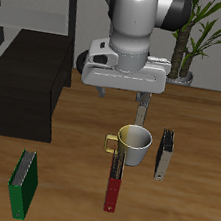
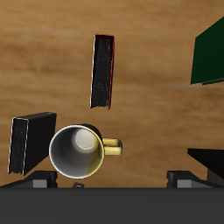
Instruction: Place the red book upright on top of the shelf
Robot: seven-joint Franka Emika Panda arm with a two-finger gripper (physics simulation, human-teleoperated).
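On a wooden table, the red book (image 1: 115, 180) lies ahead of the gripper's (image 1: 138, 124) open, empty jaws, ungrasped; the shelf (image 1: 24, 94) top awaits.

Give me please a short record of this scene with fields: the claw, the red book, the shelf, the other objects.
claw: claw hangs above the mug, holds nothing; open
red book: red book lies on the table beside the mug, toward the front edge; not gripped
shelf: black shelf stands apart from the books; nothing seen on its flat top
mug: pale yellow mug stands upright, between the red book and the grey book
grey book: grey book beside the mug
green book: green book near the front edge
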